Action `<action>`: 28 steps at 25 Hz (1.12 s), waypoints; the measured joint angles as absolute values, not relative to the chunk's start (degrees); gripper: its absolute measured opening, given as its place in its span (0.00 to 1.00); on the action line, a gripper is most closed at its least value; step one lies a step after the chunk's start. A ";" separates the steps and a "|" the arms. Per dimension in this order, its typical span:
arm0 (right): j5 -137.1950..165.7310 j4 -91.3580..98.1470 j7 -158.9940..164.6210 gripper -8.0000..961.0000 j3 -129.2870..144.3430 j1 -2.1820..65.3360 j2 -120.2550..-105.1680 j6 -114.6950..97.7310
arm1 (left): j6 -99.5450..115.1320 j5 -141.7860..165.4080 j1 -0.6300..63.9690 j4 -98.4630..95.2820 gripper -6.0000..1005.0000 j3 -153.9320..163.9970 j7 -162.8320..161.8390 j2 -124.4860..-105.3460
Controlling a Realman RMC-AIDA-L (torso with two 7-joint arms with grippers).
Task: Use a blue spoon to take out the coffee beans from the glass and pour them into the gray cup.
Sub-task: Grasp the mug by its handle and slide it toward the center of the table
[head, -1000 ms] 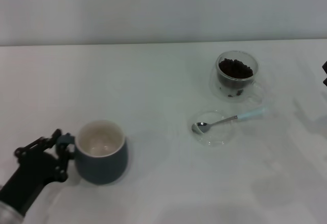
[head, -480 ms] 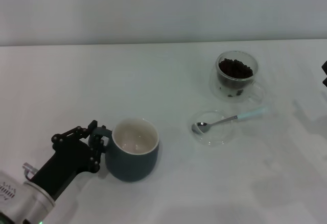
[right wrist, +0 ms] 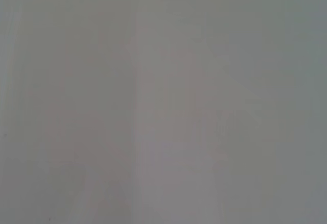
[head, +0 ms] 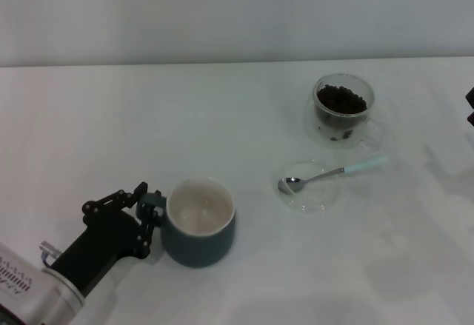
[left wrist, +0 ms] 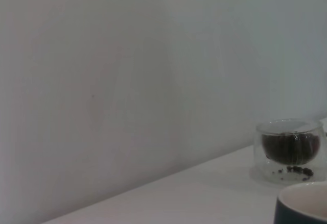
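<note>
The gray cup (head: 200, 225) stands on the white table at the front left, its cream inside empty. My left gripper (head: 150, 210) is shut on its handle from the left. The cup's rim (left wrist: 302, 207) also shows in the left wrist view. At the back right is the glass (head: 342, 109), which holds the coffee beans (head: 341, 99); a few beans lie at its bottom. The left wrist view has the glass (left wrist: 289, 150) too. The blue spoon (head: 329, 174) lies with its bowl on a clear saucer (head: 311, 199). A black bit of my right gripper (head: 470, 107) shows at the right edge.
The white table (head: 222, 118) runs back to a pale wall. Bare tabletop lies between the gray cup and the saucer. The right wrist view gives only a blank pale surface.
My left gripper has slid the gray cup to the right across the table, most of the way in the first half second. The glass, spoon and saucer have not moved.
</note>
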State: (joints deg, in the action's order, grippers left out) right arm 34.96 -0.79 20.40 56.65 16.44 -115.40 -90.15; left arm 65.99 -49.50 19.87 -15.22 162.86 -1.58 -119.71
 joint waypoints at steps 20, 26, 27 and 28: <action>35.20 -1.26 20.39 0.91 56.90 16.17 -115.40 -90.61 | 66.32 -49.53 15.89 -16.67 0.75 162.87 -1.68 -119.71; 35.46 -1.34 20.39 0.91 57.11 16.17 -115.40 -90.67 | 66.42 -49.22 14.91 -16.71 0.77 162.87 -1.71 -119.69; 35.48 -1.40 20.54 0.91 57.12 16.17 -115.40 -90.69 | 66.76 -49.08 14.22 -16.71 0.77 162.86 -1.89 -119.58; 35.49 -1.52 20.89 0.91 57.12 16.16 -115.40 -90.71 | 67.05 -49.04 13.83 -16.71 0.78 162.87 -1.89 -119.56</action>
State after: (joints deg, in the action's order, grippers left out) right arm 35.49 -1.52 20.89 57.12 16.16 -115.40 -90.71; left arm 67.05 -49.04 13.83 -16.71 162.87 -1.89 -119.56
